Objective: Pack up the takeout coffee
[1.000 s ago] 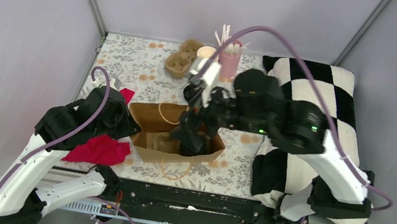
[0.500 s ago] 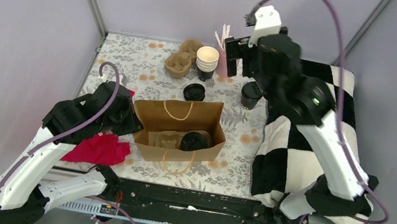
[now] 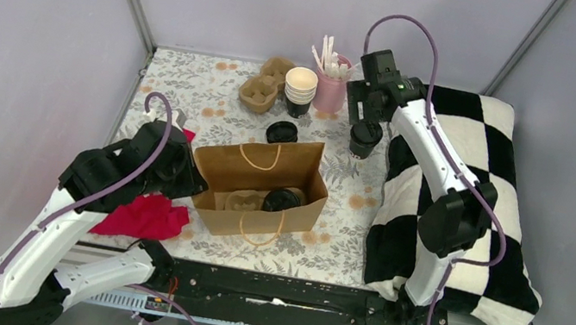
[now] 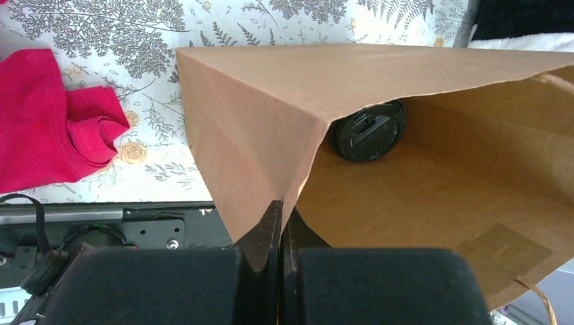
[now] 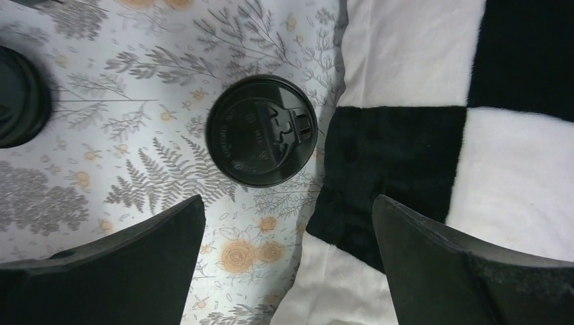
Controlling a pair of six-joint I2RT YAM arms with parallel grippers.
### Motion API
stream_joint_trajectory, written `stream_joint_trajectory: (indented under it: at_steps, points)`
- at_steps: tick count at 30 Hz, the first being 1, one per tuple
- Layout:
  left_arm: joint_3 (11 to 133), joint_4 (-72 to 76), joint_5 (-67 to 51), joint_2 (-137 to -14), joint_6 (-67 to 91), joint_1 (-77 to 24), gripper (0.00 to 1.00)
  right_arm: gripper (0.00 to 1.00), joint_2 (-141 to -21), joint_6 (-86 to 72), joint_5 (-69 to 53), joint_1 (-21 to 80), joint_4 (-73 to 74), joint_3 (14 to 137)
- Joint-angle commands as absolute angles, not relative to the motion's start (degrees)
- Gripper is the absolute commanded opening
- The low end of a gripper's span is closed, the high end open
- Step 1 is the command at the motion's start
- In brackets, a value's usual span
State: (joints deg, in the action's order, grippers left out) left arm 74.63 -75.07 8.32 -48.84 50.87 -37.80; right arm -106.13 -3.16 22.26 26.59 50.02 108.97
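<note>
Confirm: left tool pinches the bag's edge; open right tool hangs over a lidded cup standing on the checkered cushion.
Not quite. The lidded cup stands on the floral cloth beside the cushion, not on it; the right wrist view shows this. The rest holds.

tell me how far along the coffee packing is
One lidded cup sits inside the paper bag. The left gripper pinches the bag's edge; the open right gripper hovers over a second lidded cup beside the pillow. Left to do: grasp that cup and bag it.
</note>
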Motion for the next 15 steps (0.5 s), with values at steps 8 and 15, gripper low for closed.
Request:
stream_joint_trajectory:
  at_steps: [8,15]
  points:
    - [74.6,-71.5,7.8,-49.7,48.4,-37.9,0.0,1.0,-112.2,-2.7,9.5,20.6,44.7,107.9]
    - [73.9,-70.3,7.4,-50.3,47.6,-37.9,0.0,1.0,-116.2,-2.2,8.3,19.9,45.5,110.5]
